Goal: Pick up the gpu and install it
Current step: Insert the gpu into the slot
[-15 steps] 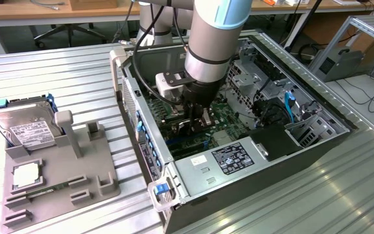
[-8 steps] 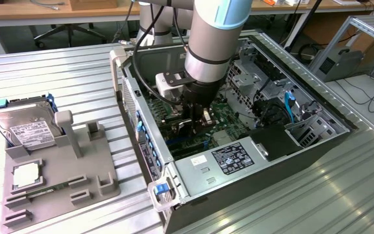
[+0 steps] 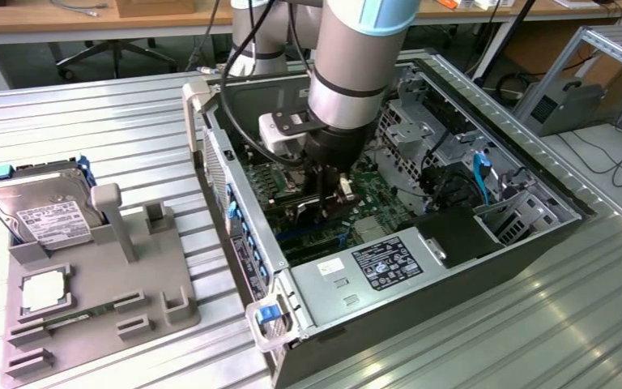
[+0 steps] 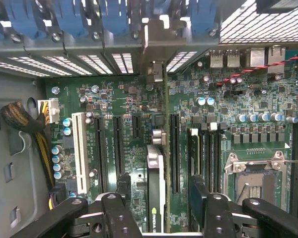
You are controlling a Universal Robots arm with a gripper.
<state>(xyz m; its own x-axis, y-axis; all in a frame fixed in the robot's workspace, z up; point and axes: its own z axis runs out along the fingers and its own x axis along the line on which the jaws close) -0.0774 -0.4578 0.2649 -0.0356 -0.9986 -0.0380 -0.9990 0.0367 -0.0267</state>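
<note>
**Card standing in its slot, jaws spread: watch seating and finger clearance**

- The computer case (image 3: 419, 332) lies open on the slatted metal table (image 3: 95, 138), with the arm reaching down into it. The grey parts fixture (image 3: 106, 324) holding the hard drive (image 3: 41, 215) sits well apart, near the table edge on the exterior view's left.
- The wrist view looks straight down on the motherboard (image 4: 124, 99).
- The gripper (image 4: 161, 186) is open. Its fingers (image 4: 124, 191) straddle the card, one on each side, with a gap to it on both sides. It holds nothing.
- The gpu (image 4: 156, 168) stands on edge in a motherboard slot. Its bracket (image 4: 154, 47) is up against the slotted rear wall of the case.
- An empty black slot (image 4: 175, 148) lies just beside the card.

Risks, as you should judge them:
- You cannot tell seating depth from above. If the card is only partly home, it may tip or lift out.
- The fingers sit close to the card faces. Any sideways drift could drag a finger against the card and lever it in the slot.
- The finger tips hang low over the board, so a dip could strike the neighbouring slot or the small capacitors.
- You cannot confirm that the bracket foot has caught at the rear wall. A misaligned foot would hold that end of the card high.
</note>
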